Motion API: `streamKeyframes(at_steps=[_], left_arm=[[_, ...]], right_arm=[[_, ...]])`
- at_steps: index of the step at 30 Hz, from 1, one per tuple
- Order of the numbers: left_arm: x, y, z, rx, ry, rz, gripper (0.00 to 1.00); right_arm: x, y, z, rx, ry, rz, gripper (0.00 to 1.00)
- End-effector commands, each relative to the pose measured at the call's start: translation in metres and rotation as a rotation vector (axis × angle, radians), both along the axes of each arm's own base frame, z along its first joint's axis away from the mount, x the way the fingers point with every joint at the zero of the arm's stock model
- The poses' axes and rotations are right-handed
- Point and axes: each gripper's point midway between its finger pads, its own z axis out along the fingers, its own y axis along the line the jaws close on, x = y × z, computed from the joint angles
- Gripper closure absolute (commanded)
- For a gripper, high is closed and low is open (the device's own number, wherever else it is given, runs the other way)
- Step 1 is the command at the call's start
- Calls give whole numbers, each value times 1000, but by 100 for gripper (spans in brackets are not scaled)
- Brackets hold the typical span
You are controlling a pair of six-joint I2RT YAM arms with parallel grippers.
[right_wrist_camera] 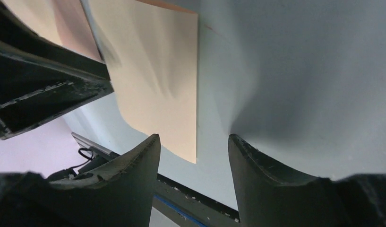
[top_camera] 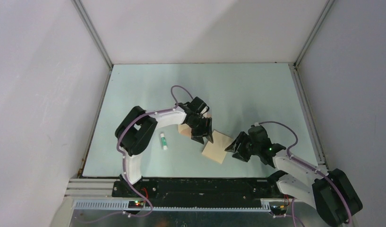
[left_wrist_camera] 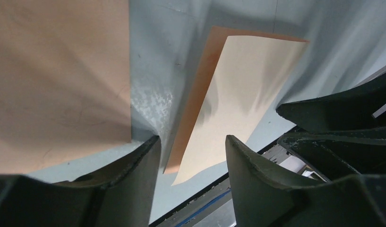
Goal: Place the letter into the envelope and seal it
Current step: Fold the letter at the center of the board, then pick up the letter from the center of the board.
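Note:
The envelope [top_camera: 184,128] is plain peach-tan, mostly hidden under my left gripper [top_camera: 205,137]; in the left wrist view the envelope [left_wrist_camera: 58,80] fills the left side. My left gripper [left_wrist_camera: 191,138] is open, its left fingertip just past the envelope's corner, the folded letter's near corner between the fingers. The folded letter lies between the two grippers, pale cream face up [left_wrist_camera: 247,90], a darker tan layer showing along its left and far edges. My right gripper [top_camera: 231,146] is open at the letter's right edge [right_wrist_camera: 153,71], with that edge between its fingers [right_wrist_camera: 193,136].
A white glue stick with a green cap [top_camera: 163,141] lies left of the envelope, beside the left arm. The pale blue table [top_camera: 252,94] is boxed in by white walls at the back and sides. A black rail [top_camera: 195,184] runs along the near edge.

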Motion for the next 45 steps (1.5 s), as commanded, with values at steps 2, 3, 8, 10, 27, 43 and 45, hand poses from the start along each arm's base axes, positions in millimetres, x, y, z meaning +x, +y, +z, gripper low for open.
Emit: streamKeyframes(at_steps=[2, 3, 8, 10, 27, 43, 45], left_arm=[[1, -13, 5, -45, -13, -62, 43], [0, -13, 3, -41, -10, -61, 43], [-2, -14, -5, -43, 11, -55, 43], [-2, -15, -6, -46, 13, -53, 43], [-1, -19, 3, -73, 3, -77, 42], [-8, -8, 181, -580, -280, -173, 11], [-12, -12, 198, -663, -301, -198, 11]], right_arm=[[11, 17, 5, 152, -23, -81, 42], [8, 17, 0, 152, -6, -87, 42], [16, 23, -4, 209, -33, -110, 43], [21, 26, -3, 236, -47, -125, 44], [37, 45, 10, 292, -150, -80, 89], [54, 23, 163, 453, -575, 245, 100], [47, 29, 177, 496, -600, 300, 100]])
